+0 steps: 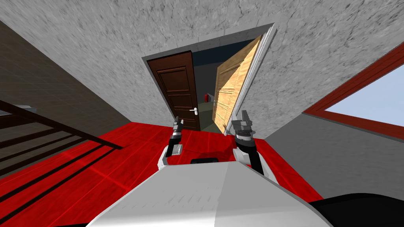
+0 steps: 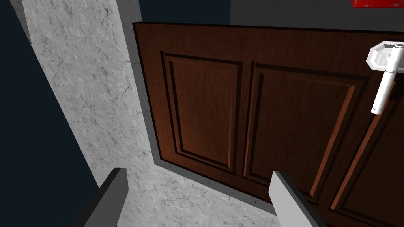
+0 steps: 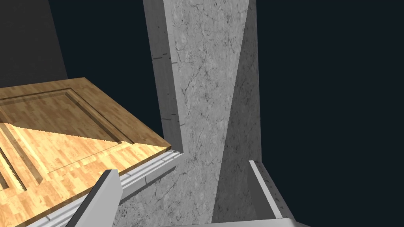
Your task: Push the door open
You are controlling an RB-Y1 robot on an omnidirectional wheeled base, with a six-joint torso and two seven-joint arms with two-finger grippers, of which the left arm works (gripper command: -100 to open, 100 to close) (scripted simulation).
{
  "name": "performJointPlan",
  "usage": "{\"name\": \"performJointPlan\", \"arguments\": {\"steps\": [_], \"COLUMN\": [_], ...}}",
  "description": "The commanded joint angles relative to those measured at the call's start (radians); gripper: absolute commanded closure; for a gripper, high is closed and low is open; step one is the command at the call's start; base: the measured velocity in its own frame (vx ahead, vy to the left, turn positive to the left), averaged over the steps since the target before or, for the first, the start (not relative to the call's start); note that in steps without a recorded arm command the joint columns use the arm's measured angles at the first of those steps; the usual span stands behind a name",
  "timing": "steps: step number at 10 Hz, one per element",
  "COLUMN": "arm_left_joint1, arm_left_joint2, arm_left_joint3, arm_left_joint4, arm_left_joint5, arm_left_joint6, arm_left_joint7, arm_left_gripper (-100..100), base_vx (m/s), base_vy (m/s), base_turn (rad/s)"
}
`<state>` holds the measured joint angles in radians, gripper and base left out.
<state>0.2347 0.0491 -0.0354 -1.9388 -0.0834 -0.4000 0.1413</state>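
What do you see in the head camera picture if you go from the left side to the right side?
Dark railing → dark brown door → small red thing in the gap between the doors → light wooden door, swung partly open → red-framed window.

no readable text, no labels, no signs

Open passage [image 1: 204, 84] between dark door [image 1: 177, 92] and ajar light door [image 1: 230, 92].

A red floor [image 1: 130, 142] meets grey mottled walls [image 1: 98, 47], a red-framed window [image 1: 371, 98] and dark railing [image 1: 59, 125].
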Motion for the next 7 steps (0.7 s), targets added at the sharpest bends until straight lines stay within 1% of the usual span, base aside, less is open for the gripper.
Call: {"name": "performJointPlan", "arguments": {"steps": [1,4,5,7], "arm_left_joint1": [-0.014,-0.078,-0.078,-0.122], "arm_left_joint2": [-0.001,0.007,0.007,0.012], "arm_left_joint3": [0.0,0.004,0.004,0.007], "arm_left_joint4": [0.029,0.13,0.143,0.212], "arm_left_joint5": [0.0,0.004,0.004,0.007], "arm_left_joint6": [-0.004,-0.01,-0.01,-0.014], "arm_left_joint7": [-0.001,0.0,0.0,0.001], "arm_left_gripper": [-100,-100,-100,-100], "base_vx": [0.034,0.076,0.07,0.072], "base_vy": [0.021,0.037,0.032,0.03], "base_turn": [-0.006,-0.012,-0.006,-0.009]}}
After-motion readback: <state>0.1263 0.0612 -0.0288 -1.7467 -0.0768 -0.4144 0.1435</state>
